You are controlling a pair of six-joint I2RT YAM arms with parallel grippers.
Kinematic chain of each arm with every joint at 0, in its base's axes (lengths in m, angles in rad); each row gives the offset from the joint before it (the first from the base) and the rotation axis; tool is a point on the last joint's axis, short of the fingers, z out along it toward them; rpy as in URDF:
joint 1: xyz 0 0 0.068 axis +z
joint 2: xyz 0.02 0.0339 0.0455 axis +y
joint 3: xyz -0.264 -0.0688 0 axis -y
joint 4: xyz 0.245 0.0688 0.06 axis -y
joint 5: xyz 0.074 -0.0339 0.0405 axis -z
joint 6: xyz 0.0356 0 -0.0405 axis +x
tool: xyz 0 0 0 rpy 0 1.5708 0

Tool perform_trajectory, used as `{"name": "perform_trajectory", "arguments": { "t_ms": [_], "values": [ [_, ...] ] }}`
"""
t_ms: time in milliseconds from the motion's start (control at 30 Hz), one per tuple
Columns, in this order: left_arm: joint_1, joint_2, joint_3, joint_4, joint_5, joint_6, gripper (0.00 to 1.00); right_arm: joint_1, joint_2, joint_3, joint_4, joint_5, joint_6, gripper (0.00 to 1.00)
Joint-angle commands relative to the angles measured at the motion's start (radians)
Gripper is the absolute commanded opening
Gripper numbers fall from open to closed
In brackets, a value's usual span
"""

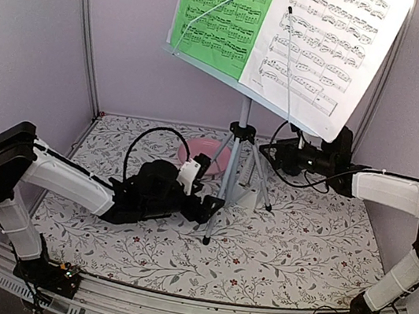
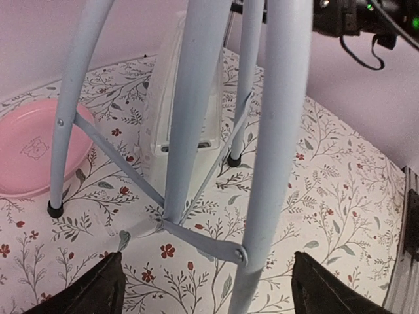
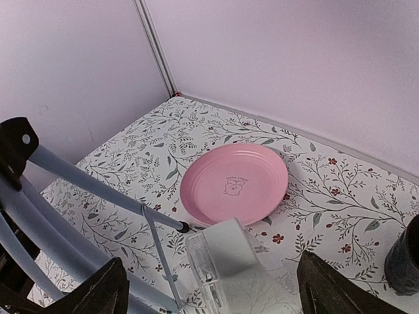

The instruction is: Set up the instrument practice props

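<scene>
Floral counter [image 1: 314, 253] carries all items. Music stand [image 1: 240, 122] stands upright on its tripod at counter centre. On its desk, green music sheet [image 1: 220, 11] sits at 9 o'clock and white music sheet [image 1: 331, 41] at 3 o'clock, edges meeting. Pink plate [image 3: 236, 183] lies at 11 o'clock of the tripod. Metronome [image 3: 226, 261] stands at 2 o'clock, just beside a leg. Left tool [image 2: 211, 291]: wide, straddling the near leg, no contact seen. Right tool [image 3: 209, 288]: wide, holding nothing.
</scene>
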Motion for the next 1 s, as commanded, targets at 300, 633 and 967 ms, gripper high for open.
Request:
{"name": "perform_trajectory", "arguments": {
  "t_ms": [300, 633, 967],
  "values": [
    [0.018, -0.169, -0.011, -0.054, 0.026, 0.088, 0.89, -0.006, 0.194, 0.157, -0.143, -0.124, -0.181, 0.89],
    [0.032, -0.218, -0.022, -0.075, 0.049, 0.080, 0.89, -0.032, 0.260, 0.186, -0.152, -0.122, -0.219, 0.78],
    [0.057, -0.243, -0.028, -0.084, 0.049, 0.081, 0.89, -0.076, 0.178, 0.169, -0.179, -0.010, -0.256, 0.51]
  ]
}}
